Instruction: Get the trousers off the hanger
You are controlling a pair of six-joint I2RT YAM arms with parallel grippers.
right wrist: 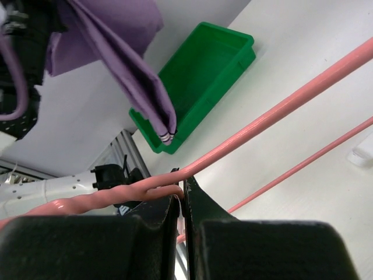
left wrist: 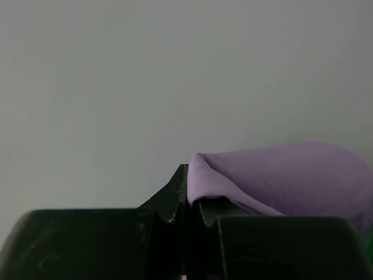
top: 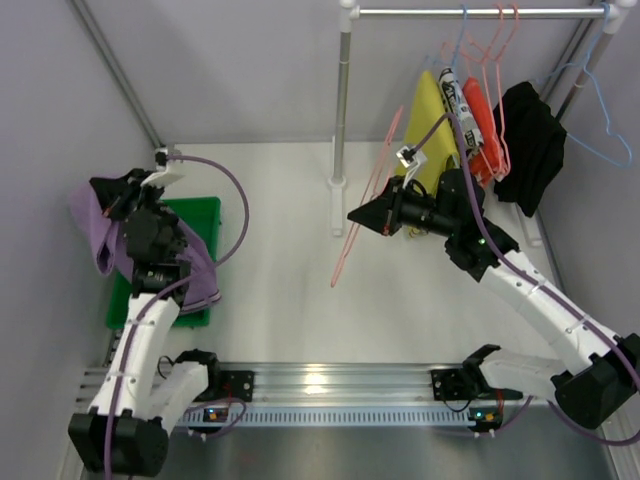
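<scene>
My left gripper [top: 118, 198] is shut on the lilac trousers [top: 98, 225], which hang from it over the green bin [top: 200, 215] at the left; in the left wrist view the cloth [left wrist: 280, 175] folds over my closed fingers. The trousers are off the hanger and also show in the right wrist view [right wrist: 125, 70]. My right gripper [top: 362, 217] is shut on the pale pink wire hanger [top: 365, 210], held bare above the table's middle. In the right wrist view the pink wire [right wrist: 262, 119] is pinched at its twisted neck.
A clothes rail [top: 470, 12] at the back carries a mustard-yellow garment [top: 428, 125], a black garment [top: 530, 140], red-orange hangers [top: 485, 120] and a light blue hanger [top: 600, 110]. The rail's white post [top: 342, 120] stands just left of my right gripper.
</scene>
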